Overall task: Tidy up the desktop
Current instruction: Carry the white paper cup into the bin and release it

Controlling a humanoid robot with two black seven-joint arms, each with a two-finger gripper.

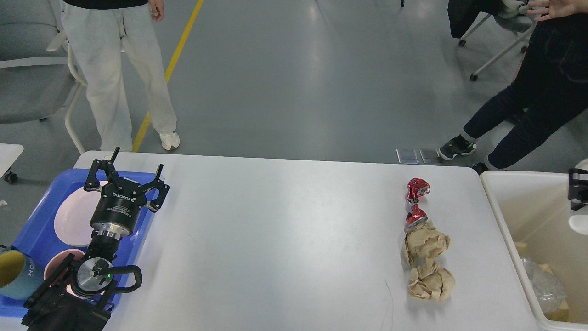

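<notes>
The white desktop (285, 239) carries a crushed red can (416, 202) near its right side, and just in front of the can lie two crumpled brown paper balls (426, 242) (431, 282). My left gripper (130, 174) stands open and empty over the right edge of the blue tray (39, 230). Only a black part of my right gripper (578, 188) shows at the frame's right edge, above the cream bin (507, 230). It is clamped on a white cup (579, 225), most of which is cut off.
The tray holds a pink plate (73, 216), a pink bowl (55, 269) and a teal mug (16, 276). Clear plastic wrap (544, 285) lies in the bin. Two people stand beyond the table's far edge, and chairs stand at both back corners.
</notes>
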